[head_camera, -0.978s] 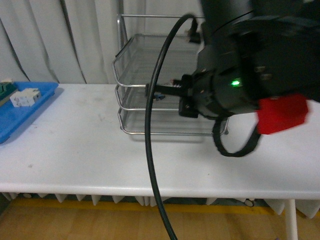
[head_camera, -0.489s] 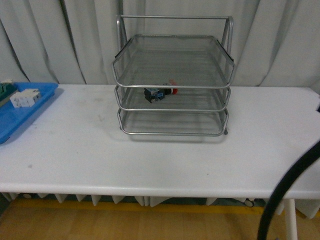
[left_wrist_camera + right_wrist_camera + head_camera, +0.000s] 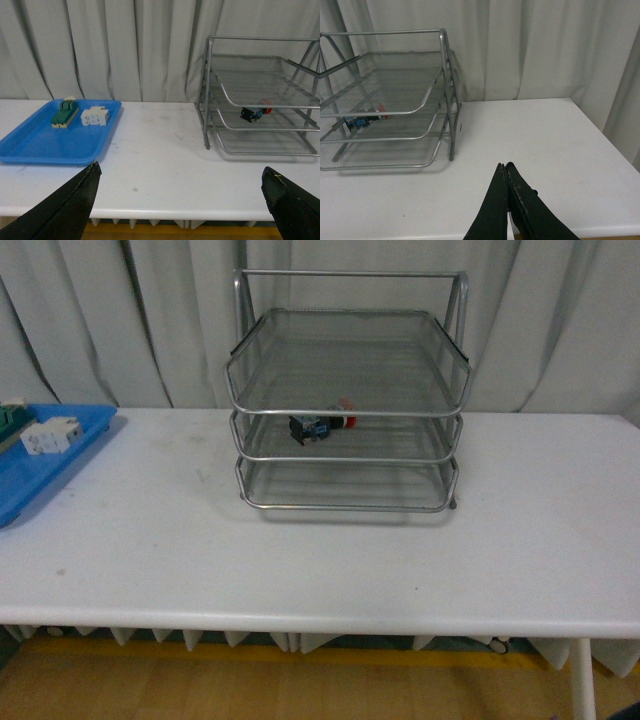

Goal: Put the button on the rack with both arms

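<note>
I'm looking at the button (image 3: 320, 427) lying on its side in the middle tier of the rack (image 3: 345, 410), red cap pointing right, body toward the left. It's sitting toward the near edge of that tray, and nothing is touching it.

Neither arm is showing in the front view. The left gripper (image 3: 182, 200) is hanging well back from the table edge with its fingers (image 3: 65, 207) spread wide and nothing between them. The right gripper (image 3: 507, 205) is pressed closed, tips meeting, nothing in it, and it's pointing across the bare right part of the table (image 3: 540, 530) past the rack.

From here I'm judging the placement as done, so the risks are all about disturbing it. The button is resting close to the tier's front lip (hard to tell how close through the mesh), so a knock to the rack frame could roll it by the round cap and tip it out over the edge. The right arm is the nearer worry, since its closed tips are aimed past the rack's right post. On the left, the blue tray (image 3: 47, 137) with the green terminal block (image 3: 64, 114) and white connector (image 3: 95, 116) is sitting near the left arm's line, so a careless sweep there could shove it.
</note>
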Controlling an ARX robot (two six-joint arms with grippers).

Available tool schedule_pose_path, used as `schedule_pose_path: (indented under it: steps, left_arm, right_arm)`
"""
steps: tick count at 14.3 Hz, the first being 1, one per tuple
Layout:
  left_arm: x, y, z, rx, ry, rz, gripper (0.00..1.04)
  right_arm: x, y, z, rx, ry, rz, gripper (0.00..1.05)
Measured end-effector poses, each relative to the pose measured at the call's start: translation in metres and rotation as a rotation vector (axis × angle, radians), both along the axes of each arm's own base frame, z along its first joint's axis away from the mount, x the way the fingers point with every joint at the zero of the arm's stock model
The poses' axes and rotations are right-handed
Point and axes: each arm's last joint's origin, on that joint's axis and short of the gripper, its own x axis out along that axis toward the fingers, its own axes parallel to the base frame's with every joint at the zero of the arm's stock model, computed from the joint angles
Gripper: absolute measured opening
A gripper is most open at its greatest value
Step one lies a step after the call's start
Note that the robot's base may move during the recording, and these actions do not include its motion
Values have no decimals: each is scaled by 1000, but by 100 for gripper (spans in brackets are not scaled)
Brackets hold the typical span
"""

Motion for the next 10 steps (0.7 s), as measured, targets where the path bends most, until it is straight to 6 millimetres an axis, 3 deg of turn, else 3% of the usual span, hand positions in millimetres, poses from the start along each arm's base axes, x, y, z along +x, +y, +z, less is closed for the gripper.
schedule_pose_path:
  steps: [5,10]
  left_arm:
    - [0,0,0,0,0,0,98]
    - [0,0,0,0,0,0,98]
  right_arm:
    - [-26,-20,2,3,-11,-14,2]
    - [-43,-18,7,3,-28,1,2]
